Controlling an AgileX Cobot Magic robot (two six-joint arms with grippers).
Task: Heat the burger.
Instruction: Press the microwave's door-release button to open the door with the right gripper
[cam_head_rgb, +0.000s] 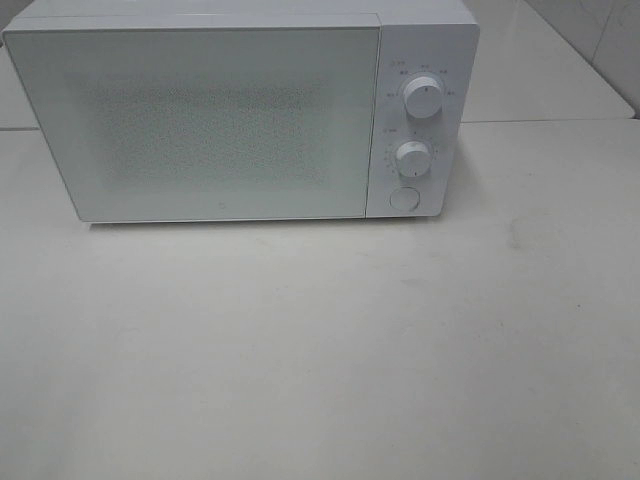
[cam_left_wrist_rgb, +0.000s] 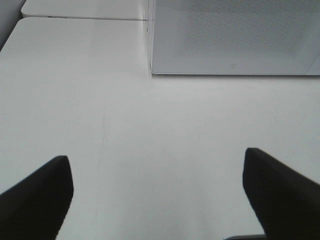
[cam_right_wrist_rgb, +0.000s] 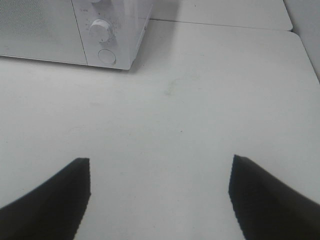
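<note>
The burger is out of view in all three frames. A white microwave (cam_head_rgb: 240, 110) stands at the back of the white table (cam_head_rgb: 320, 350) with its door shut. It also shows as the microwave (cam_left_wrist_rgb: 235, 37) in the left wrist view and the microwave (cam_right_wrist_rgb: 65, 30) in the right wrist view. My left gripper (cam_left_wrist_rgb: 157, 192) is open above bare tabletop, well short of the microwave's front, with nothing between its dark fingers (cam_left_wrist_rgb: 37, 200). My right gripper (cam_right_wrist_rgb: 160, 192) is open too, over bare table short of the control panel. Neither arm shows in the exterior high view.
The microwave's panel carries two white knobs (cam_head_rgb: 424, 97) (cam_head_rgb: 412, 155) and a round button (cam_head_rgb: 403, 198). A second table (cam_head_rgb: 540, 70) abuts behind on the right, with a seam running between them. The table's far left edge (cam_left_wrist_rgb: 10, 40) shows in the left wrist view.
</note>
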